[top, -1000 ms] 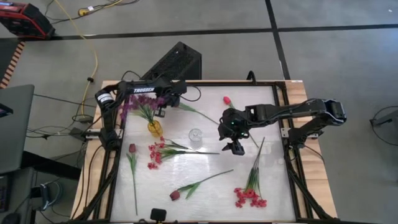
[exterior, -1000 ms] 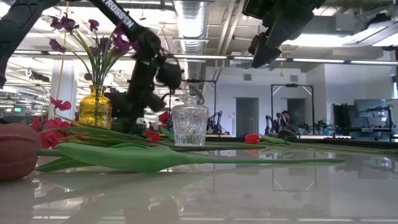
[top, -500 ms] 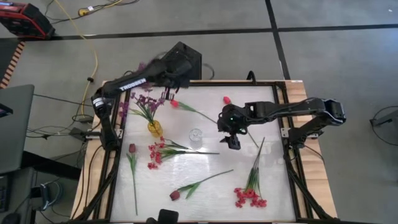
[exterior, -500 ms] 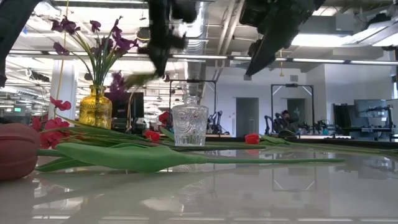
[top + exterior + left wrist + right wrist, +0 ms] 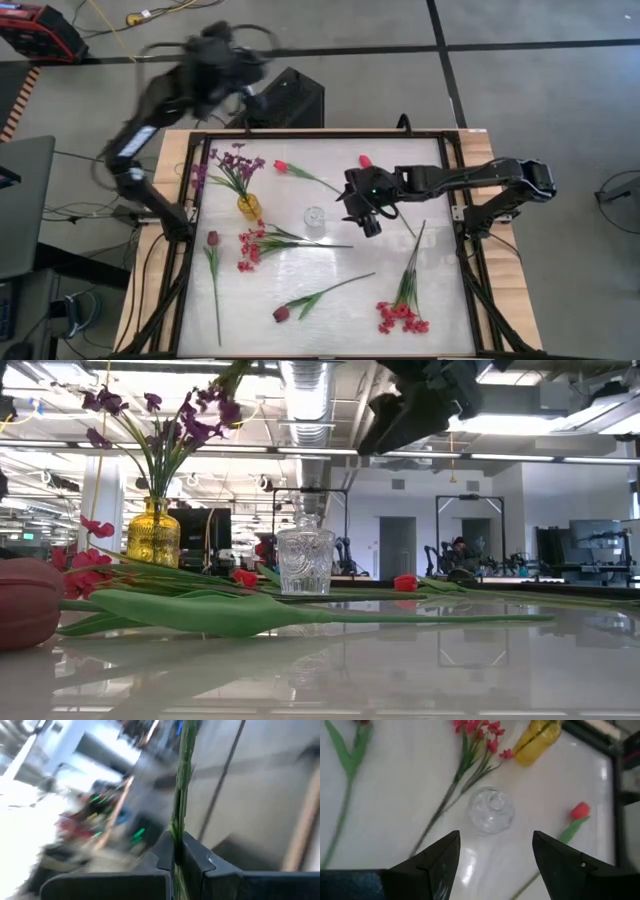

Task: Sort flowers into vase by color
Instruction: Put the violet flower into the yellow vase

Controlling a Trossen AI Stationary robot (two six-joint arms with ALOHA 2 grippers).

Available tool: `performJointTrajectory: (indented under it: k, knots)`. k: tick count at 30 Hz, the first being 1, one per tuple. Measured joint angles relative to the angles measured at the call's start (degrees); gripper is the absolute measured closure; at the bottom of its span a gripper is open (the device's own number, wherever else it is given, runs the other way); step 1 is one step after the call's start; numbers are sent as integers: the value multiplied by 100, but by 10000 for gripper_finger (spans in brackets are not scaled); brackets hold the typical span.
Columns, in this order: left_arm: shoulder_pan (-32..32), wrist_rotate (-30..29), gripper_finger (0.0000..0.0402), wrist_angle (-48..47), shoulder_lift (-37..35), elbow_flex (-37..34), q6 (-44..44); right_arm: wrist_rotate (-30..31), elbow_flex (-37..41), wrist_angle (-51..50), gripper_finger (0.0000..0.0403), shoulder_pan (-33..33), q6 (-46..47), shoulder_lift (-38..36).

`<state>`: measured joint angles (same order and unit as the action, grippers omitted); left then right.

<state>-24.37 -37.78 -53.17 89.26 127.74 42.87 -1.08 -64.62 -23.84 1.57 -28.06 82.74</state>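
Left gripper [image 5: 177, 862] is pinching a green stem [image 5: 182, 780] way off the counter; right gripper [image 5: 495, 855] is hanging partly open over the clear vase [image 5: 490, 811].

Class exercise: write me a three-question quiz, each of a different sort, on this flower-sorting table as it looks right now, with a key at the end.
1. True or false: the yellow vase holds purple flowers.
2. Multiple choice: the left gripper is A) open over the table, B) shut on a green stem, C) shut on a vase.
3. Short answer: which vase lies straight ahead of the open right gripper in its wrist view?

Key
1. True.
2. B; that arm is raised beyond the table's far left corner.
3. The clear glass vase, which has no flowers in it.
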Motion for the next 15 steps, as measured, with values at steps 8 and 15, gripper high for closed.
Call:
performJointTrajectory:
  k: [8,15]
  knots:
    - [70,4703,401,-106,-1100,-4,-2980,610,0,535,127,-357,-1201,0]
    - [811,5999,401,-1095,-1285,-9,-4647,2865,0,1453,128,-1212,-3339,0]
